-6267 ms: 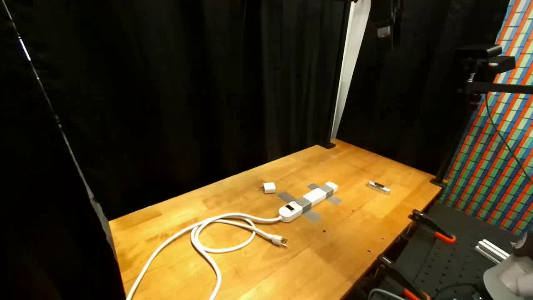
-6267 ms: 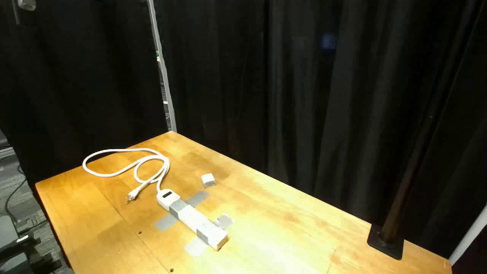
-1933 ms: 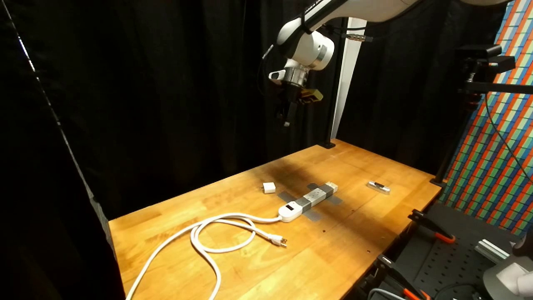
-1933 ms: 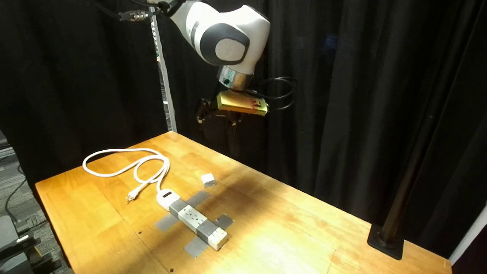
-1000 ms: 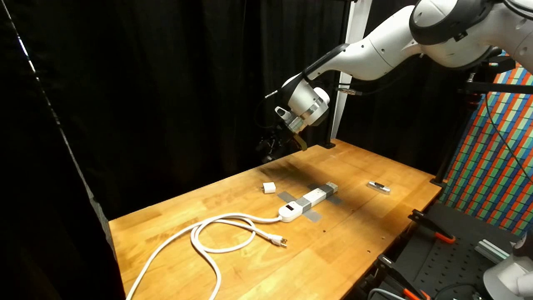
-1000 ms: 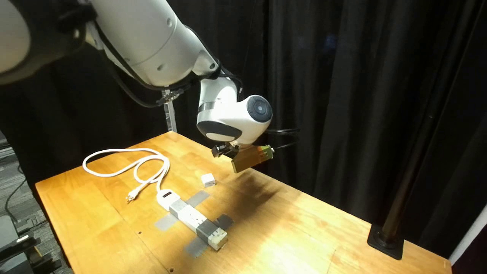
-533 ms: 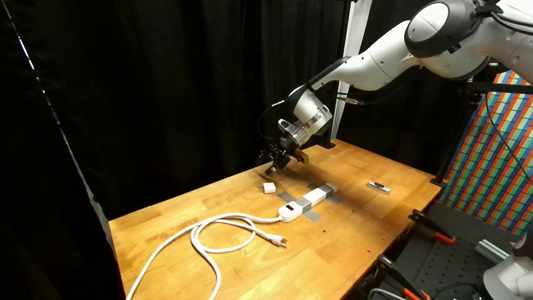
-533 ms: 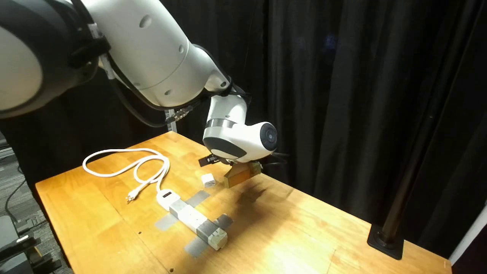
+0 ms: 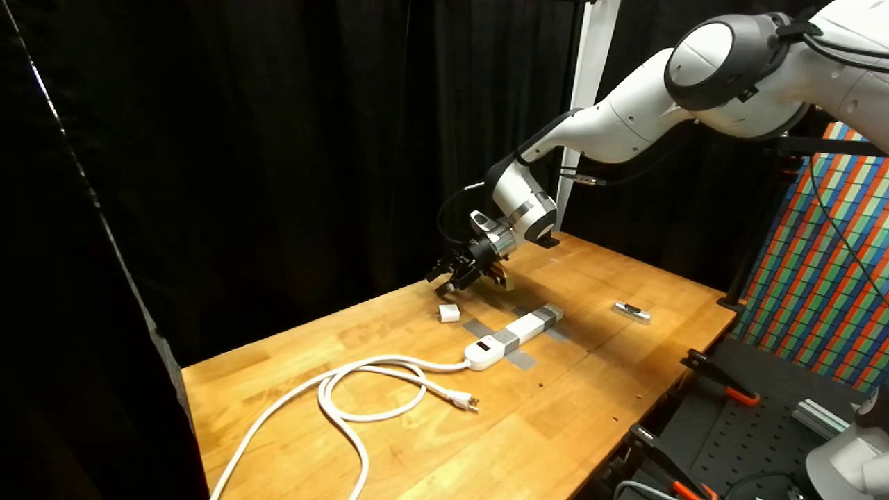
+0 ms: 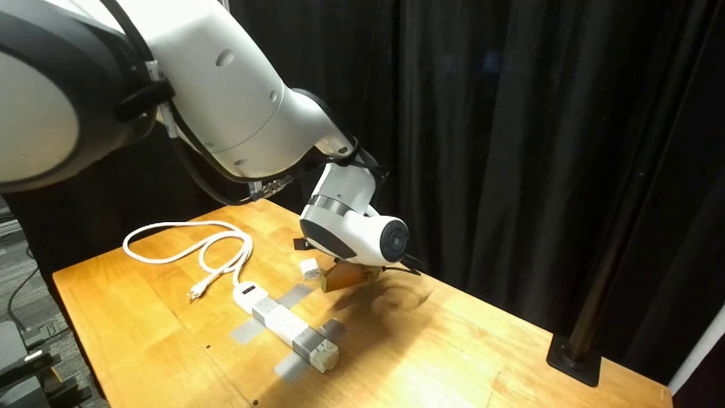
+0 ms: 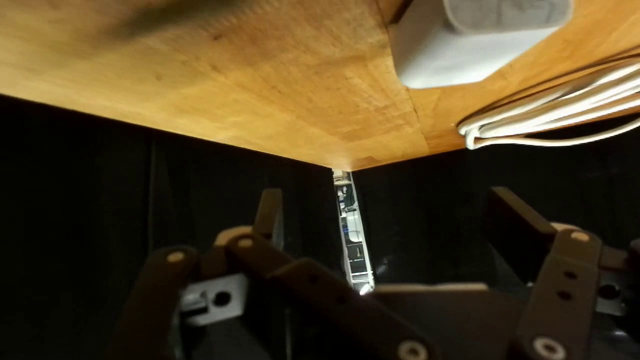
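Hanging along the left and far sides in an exterior view, a black curtain backs the wooden surface. From the left, a white cord runs in loops over the surface, its pronged plug lying loose toward the near side. Around the middle, close to the far edge, a white charger block rests on the surface, apart from the cord. Just beyond the block, the claw hangs low and tilted, pointing down and to the left; in the wrist view its fingers stand wide apart, and the block shows clear of both. Whether a fingertip meets the surface, I cannot tell. A gold-coloured piece sits at the claw's wrist, to the right of the block. Right of the block and nearer, a white power strip lies slantwise, its switch end near and left, with bands of grey tape laid across it and onto the surface. Farther right, well apart from the strip, lies a silver-and-black item, too small to identify. Along the right edge sit two black-and-orange clamps. A white arm slants from the right down to the claw; at the far right hangs a panel of red, green and blue blocks.
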`<state>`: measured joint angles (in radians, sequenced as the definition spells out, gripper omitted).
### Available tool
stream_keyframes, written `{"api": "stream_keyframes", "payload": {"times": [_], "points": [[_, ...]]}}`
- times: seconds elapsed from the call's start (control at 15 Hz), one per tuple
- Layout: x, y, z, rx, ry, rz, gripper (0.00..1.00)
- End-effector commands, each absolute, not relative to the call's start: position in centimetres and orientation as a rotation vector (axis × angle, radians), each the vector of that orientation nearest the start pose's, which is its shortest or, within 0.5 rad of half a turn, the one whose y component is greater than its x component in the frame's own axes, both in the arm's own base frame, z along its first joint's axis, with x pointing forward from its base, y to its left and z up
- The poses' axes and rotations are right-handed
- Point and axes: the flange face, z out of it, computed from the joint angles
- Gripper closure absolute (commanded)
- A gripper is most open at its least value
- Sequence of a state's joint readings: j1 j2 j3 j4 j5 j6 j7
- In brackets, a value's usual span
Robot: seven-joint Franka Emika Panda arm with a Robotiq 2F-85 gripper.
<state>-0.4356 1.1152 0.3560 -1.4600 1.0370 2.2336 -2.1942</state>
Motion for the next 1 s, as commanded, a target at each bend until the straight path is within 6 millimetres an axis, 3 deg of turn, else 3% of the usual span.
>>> {"api": "stream_keyframes", "payload": {"times": [0.0,0.4,0.6,0.93], "points": [[67.4,-4.9,2.1,-1.976,-1.158,-1.028,0.0],[65.4,-5.0,0.0,-2.165,-1.136,-1.041,0.0],[64.3,-5.2,0.3,-2.147,-1.132,-1.036,0.0],[62.3,-6.3,1.8,-2.167,-1.268,-1.082,0.0]]}}
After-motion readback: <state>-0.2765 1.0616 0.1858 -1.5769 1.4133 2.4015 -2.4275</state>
